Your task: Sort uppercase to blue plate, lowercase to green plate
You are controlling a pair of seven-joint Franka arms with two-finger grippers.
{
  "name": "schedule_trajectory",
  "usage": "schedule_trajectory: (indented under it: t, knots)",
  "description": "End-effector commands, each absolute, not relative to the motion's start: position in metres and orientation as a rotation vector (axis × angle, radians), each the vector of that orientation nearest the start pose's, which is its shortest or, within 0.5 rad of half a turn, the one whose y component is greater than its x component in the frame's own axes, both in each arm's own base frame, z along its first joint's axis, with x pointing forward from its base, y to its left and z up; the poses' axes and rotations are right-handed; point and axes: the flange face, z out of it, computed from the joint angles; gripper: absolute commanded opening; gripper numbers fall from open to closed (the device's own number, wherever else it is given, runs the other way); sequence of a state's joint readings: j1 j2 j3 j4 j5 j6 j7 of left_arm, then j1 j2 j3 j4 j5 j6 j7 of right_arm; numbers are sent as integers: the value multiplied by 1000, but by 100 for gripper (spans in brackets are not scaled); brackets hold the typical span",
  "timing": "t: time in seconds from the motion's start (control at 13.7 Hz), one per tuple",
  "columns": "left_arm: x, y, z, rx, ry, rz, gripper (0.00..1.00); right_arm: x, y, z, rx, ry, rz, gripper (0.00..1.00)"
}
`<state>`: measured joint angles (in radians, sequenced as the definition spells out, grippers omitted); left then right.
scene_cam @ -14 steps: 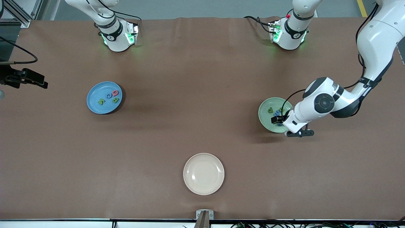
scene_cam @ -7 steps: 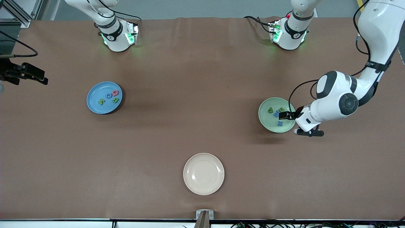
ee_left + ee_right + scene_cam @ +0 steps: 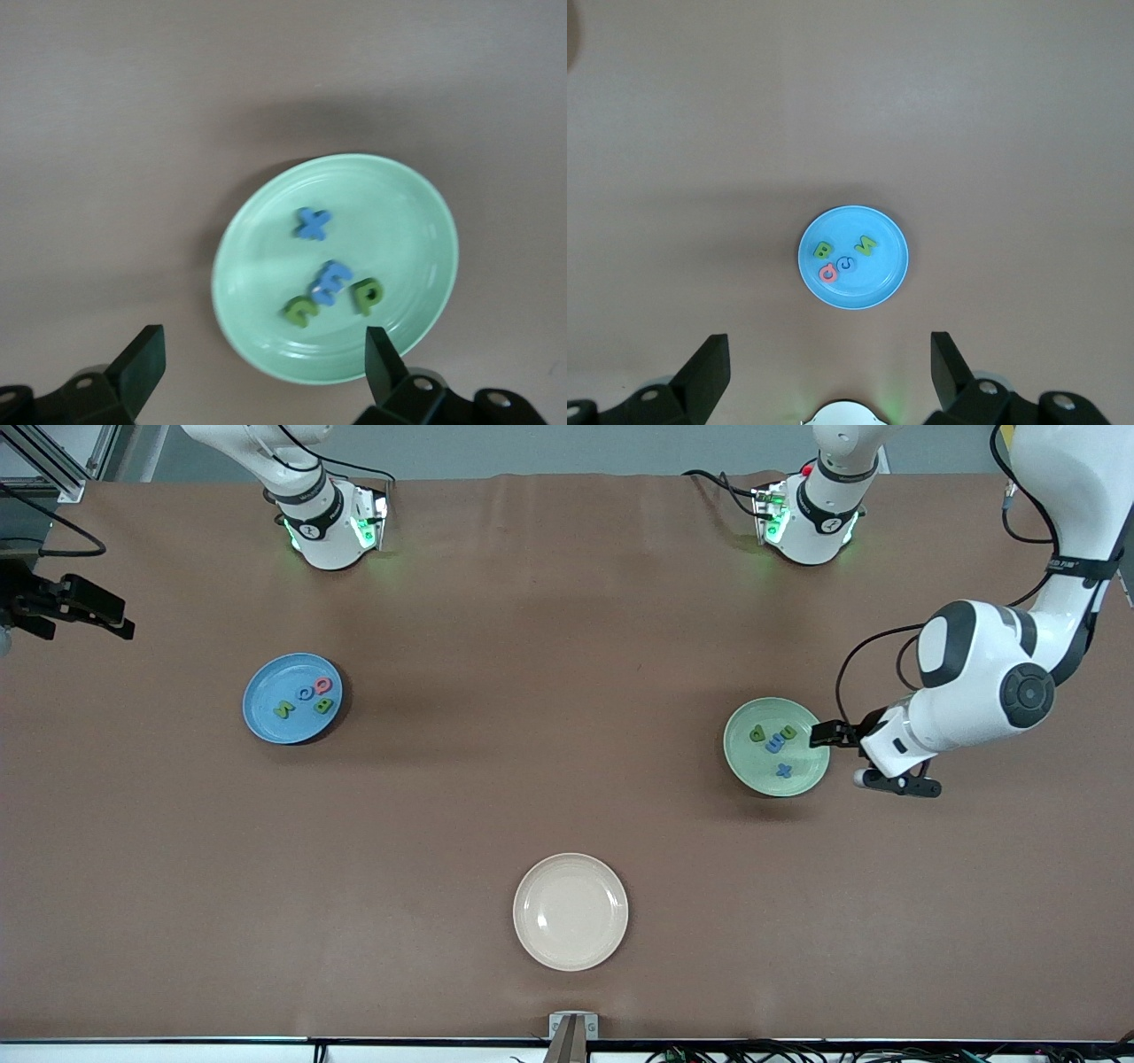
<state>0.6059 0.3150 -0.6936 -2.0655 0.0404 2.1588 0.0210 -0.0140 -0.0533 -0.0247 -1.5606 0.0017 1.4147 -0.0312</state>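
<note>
Four small foam capital letters (image 3: pixel 306 696) lie in the round mid-blue plate (image 3: pixel 262 723); four foam lowercase letters (image 3: pixel 776 743) in the round pale-green plate (image 3: pixel 742 764). Left gripper (image 3: pixel 263 359), released and empty, hangs at the green plate's edge toward the left arm's end; right gripper (image 3: pixel 830 361), released, waits high above the blue plate.

table middle: open brown cloth (image 3: pixel 532 691) from the round blue plate (image 3: pixel 266 726) to the round pale green plate (image 3: pixel 753 775), clear run between them.
blue plate: toward the right arm's end, four small foam capital letters (image 3: pixel 306 697) on it, bare cloth all round.
green plate: toward the left arm's end, four small foam lowercase letters (image 3: pixel 772 742) on it.
left gripper (image 3: pixel 837 755): fingers spread, empty, just beside the green plate's rim; blocks that side.
cream round plate (image 3: pixel 570 911): nearest the front camera, mid-table, well apart from both.
right gripper (image 3: pixel 828 381): fingers spread, high over the blue plate.
</note>
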Motion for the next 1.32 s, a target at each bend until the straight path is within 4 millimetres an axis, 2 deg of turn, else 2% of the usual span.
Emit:
schedule_trajectory:
  t: [0.0, 0.15, 0.37, 0.66, 0.88, 1.1, 1.24]
  knots:
    - [556, -20, 338, -3241, 193, 241, 99, 508, -21, 649, -3121, 29, 126, 100]
    - [560, -4, 371, -3216, 155, 210, 99, 508, -21, 649, -3121, 26, 121, 100]
    - [562, 28, 436, -3177, 57, 129, 99, 509, -21, 647, -3121, 24, 126, 100]
    - [571, 32, 529, -3167, 45, 72, 99, 509, -19, 646, -3121, 17, 129, 100]
    - [571, 33, 587, -3167, 25, 24, 99, 509, -18, 646, -3121, 12, 126, 100]
    - [565, 32, 625, -3164, 11, 12, 99, 509, -18, 645, -3120, 14, 133, 100]
    - [560, 28, 632, -3156, 18, 10, 99, 509, -18, 645, -3121, 17, 129, 100]
